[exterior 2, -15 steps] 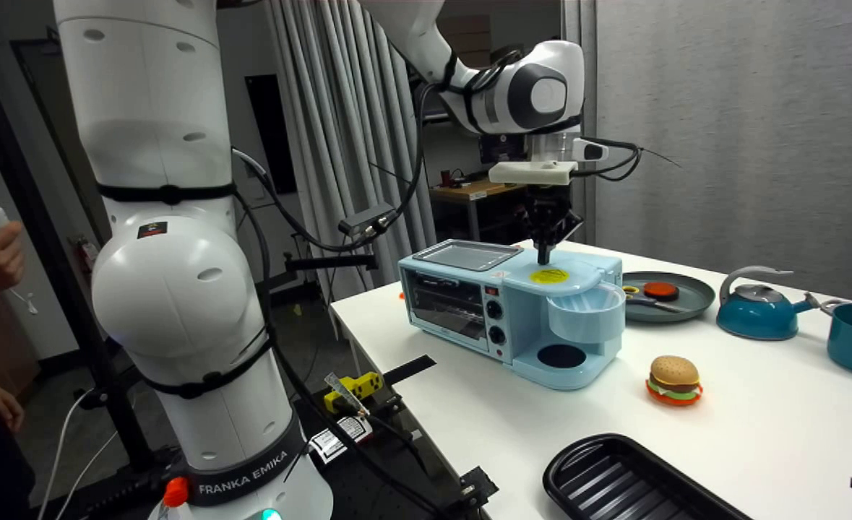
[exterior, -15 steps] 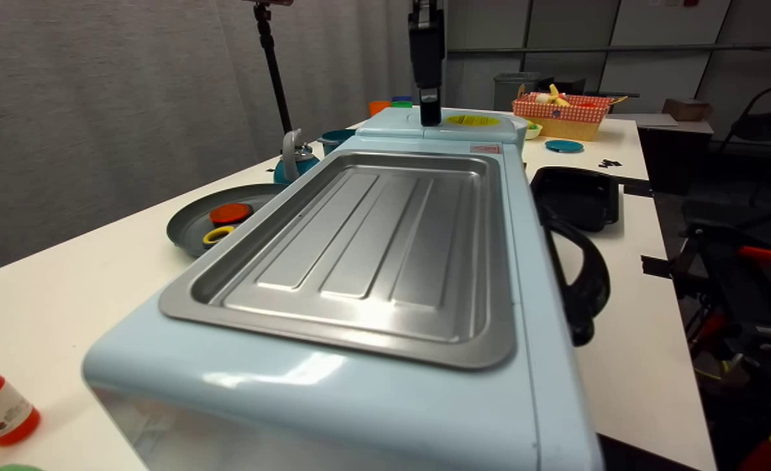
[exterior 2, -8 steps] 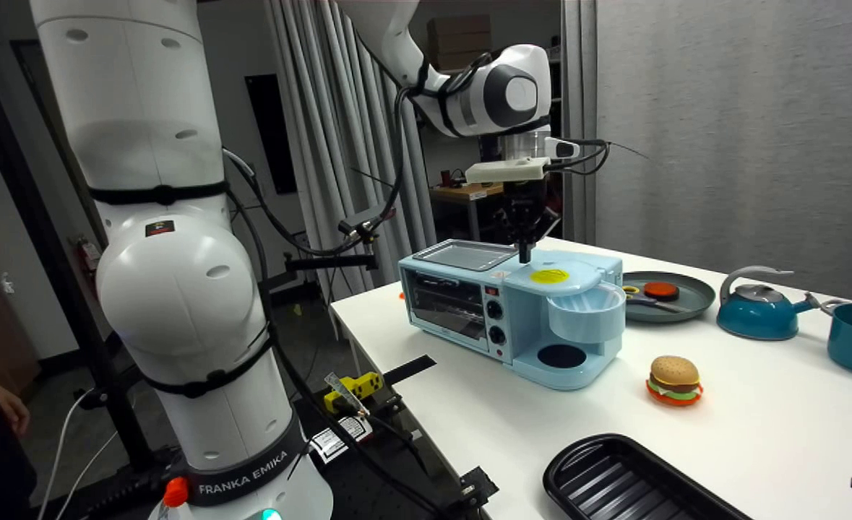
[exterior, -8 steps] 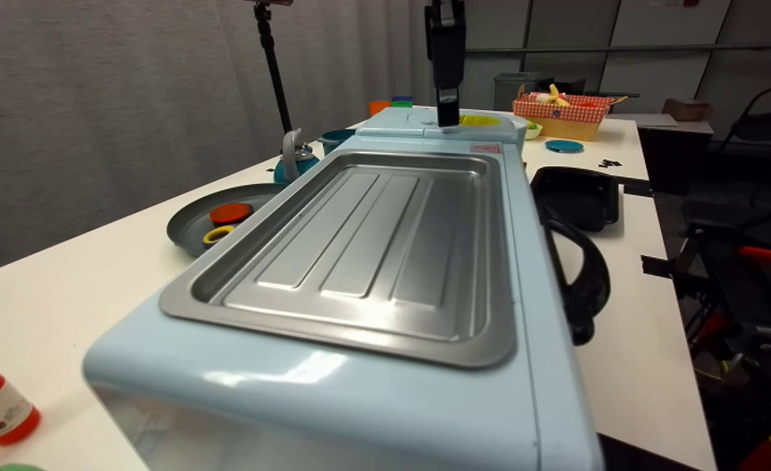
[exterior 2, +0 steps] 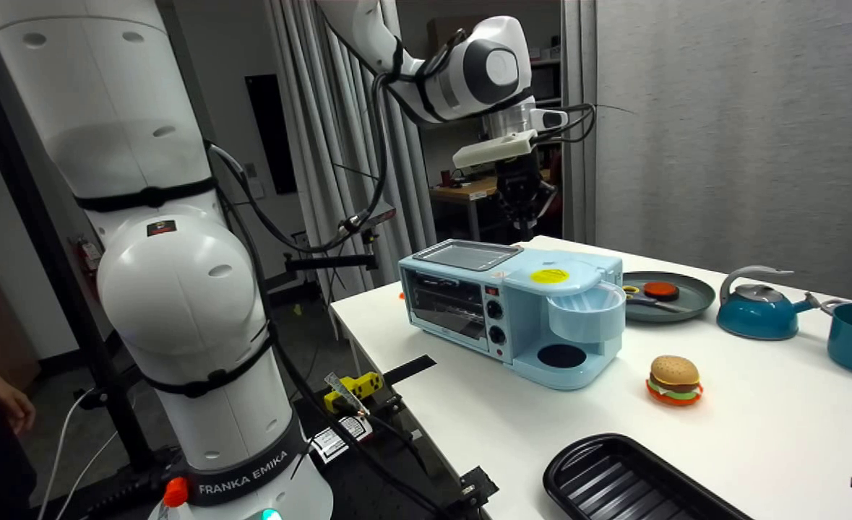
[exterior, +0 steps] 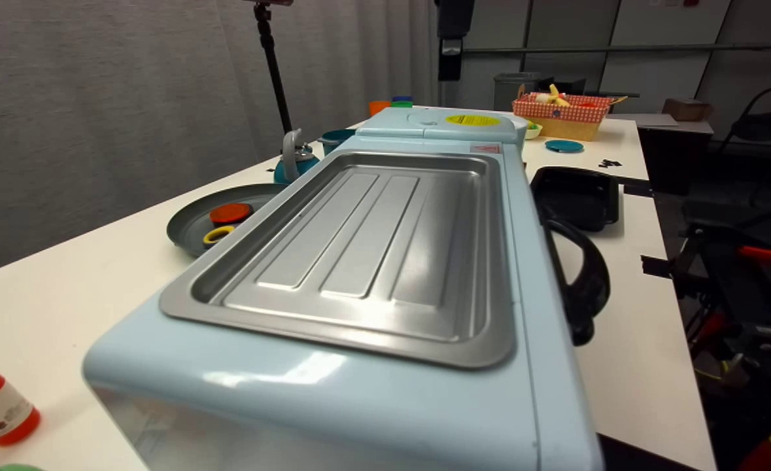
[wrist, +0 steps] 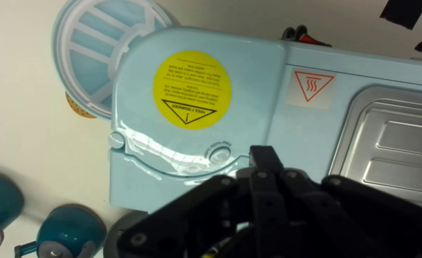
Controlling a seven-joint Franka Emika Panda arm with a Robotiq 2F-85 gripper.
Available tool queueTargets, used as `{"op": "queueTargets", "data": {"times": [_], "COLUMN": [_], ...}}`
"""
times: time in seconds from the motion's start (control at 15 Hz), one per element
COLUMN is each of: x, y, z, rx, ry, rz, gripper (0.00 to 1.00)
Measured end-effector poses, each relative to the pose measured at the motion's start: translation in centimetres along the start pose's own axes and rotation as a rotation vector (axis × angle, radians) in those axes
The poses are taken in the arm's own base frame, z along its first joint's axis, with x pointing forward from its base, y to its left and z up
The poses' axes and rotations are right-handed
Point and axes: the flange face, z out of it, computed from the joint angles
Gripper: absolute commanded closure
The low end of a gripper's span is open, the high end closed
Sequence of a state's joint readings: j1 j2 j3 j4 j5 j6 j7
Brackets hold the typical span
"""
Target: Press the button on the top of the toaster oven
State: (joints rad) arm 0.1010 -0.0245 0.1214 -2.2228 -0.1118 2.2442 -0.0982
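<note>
Currently the hand (wrist: pixel 266 154) hangs pinched narrow on nothing, with the toaster oven (exterior 2: pixel 521 318) below it on the tabletop (exterior 2: pixel 505 419). I'd guess it's lining up, unless the press is done; pressing calls for shifting toward nine o'clock in the wrist view, over the round button (wrist: pixel 219 155), then straight down.

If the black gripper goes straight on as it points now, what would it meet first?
Probably the pale-blue top of the boxy toaster oven: the black gripper points down above it, though unclear depth leaves the exact spot uncertain.
</note>
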Motion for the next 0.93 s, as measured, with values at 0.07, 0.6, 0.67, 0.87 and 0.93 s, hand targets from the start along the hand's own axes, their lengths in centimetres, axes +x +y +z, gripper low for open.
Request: {"op": "queueTargets", "data": {"times": [0.07, 0.6, 0.67, 0.87, 0.93], "x": [-0.2, -1.8, -2.0, -2.7, -3.0], "y": [0.0, -0.3, -0.3, -0.4, -0.4], "z": [-0.5, -2.5, -2.6, -2.9, -3.0], "rx": [-0.007, -0.031, -0.033, -0.036, -0.038], "ry": [0.019, 0.108, 0.112, 0.116, 0.118], "rz": [0.003, 0.023, 0.024, 0.026, 0.026], "gripper": [1.0, 0.28, 0.21, 0.0, 0.0]}}
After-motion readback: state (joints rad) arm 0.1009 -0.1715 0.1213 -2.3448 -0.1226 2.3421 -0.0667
